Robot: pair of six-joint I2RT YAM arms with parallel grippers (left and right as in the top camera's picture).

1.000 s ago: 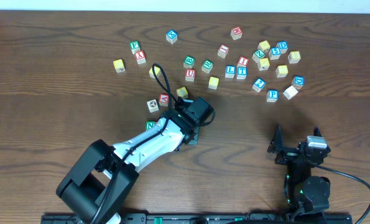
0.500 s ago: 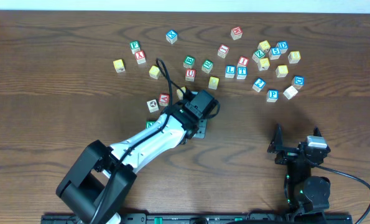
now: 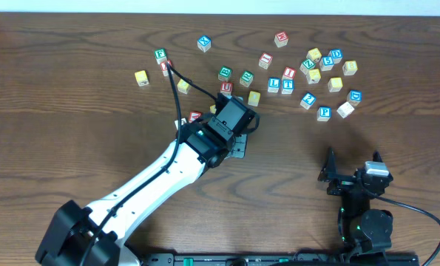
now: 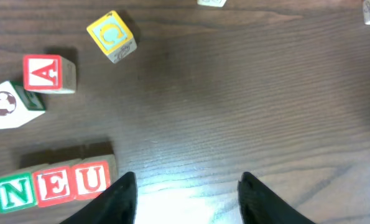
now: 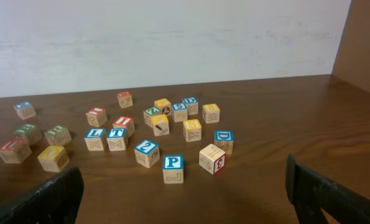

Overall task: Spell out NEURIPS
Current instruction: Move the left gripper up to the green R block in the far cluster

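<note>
Nearest, the left end effector (image 4: 186, 190) hangs over bare table (image 4: 234, 112), fingers apart, nothing between them. Just to its left, three cubes touch in a row: N cube (image 4: 13, 193), E cube (image 4: 53, 186), U cube (image 4: 91, 180). Beyond them lies the red A cube (image 4: 46, 73). The right end effector (image 5: 185, 193) is spread wide and empty, with the blue P cube (image 5: 173, 168) ahead and scattered cubes (image 5: 192, 129) farther off.

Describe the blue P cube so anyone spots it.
Right of centre on the table, a cluster of cubes lies beyond the open right gripper. The blue P cube is at the cluster's near edge, between a blue 2 cube and a skewed pale cube. Only it shows a white P on blue.
</note>
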